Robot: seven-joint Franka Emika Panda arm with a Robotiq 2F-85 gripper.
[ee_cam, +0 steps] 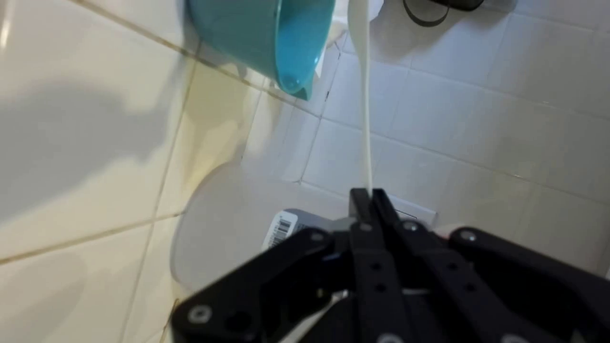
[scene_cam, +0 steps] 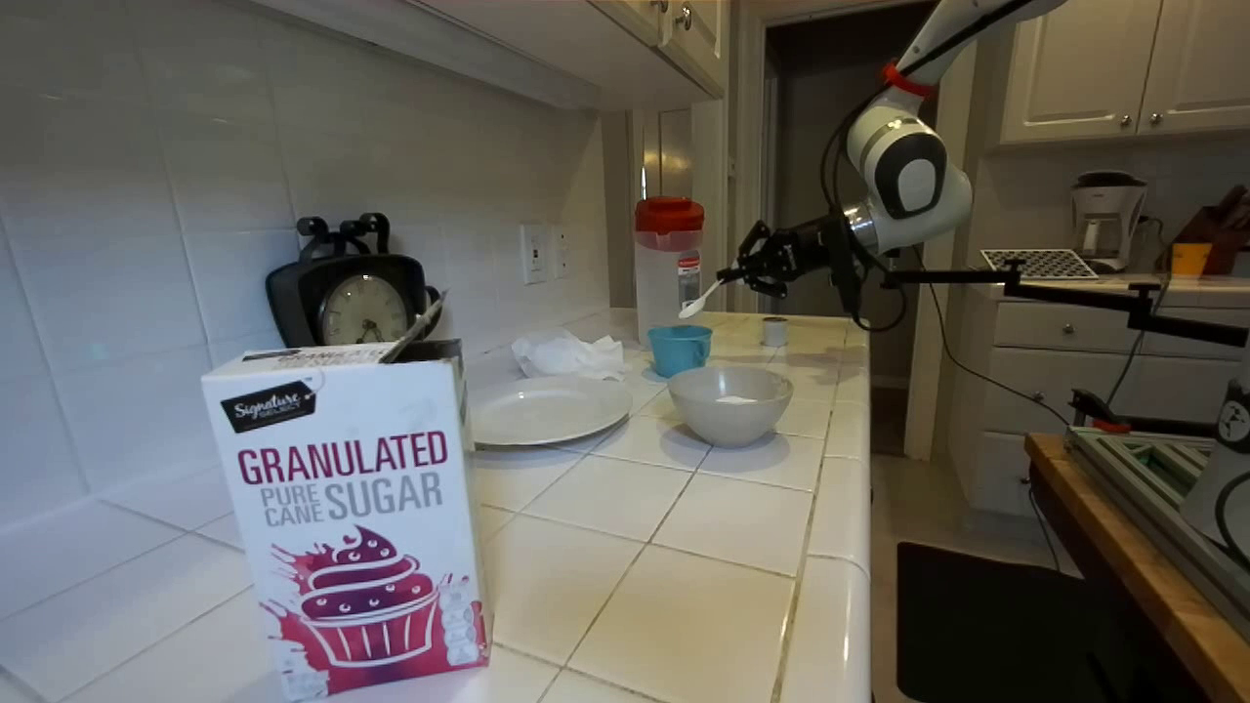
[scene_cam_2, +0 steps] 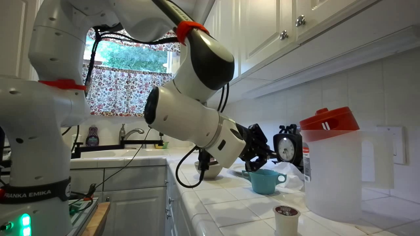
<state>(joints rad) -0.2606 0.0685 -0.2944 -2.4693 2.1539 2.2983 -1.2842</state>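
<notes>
A white spoon [ee_cam: 365, 95] is grasped by the end of its handle in the gripper [ee_cam: 369, 193], whose 2 jaws are clenched on it. The white spoon is held in the air above the counter [scene_cam: 674, 586], inside the front edge, with its head slanted downward. In an exterior view, the head is seen just above the rim of a blue cup [scene_cam: 680, 353]; whether it is directly over the mouth cannot be told. The blue cup, fitted with 2 handles, is stood upright between the front edge and the wall edge. Nearer the front edge, a gray bowl [scene_cam: 728, 422] is placed, with some white matter [scene_cam: 735, 399] seen inside. Closer to the wall edge, a plate [scene_cam: 547, 408] and crumpled paper [scene_cam: 576, 353] are laid. Near the same edge, a pitcher [scene_cam_2: 331, 177] is topped by a tilted red lid [scene_cam_2: 329, 121]. A sugar box [scene_cam: 352, 527] is set well in from the front edge.
</notes>
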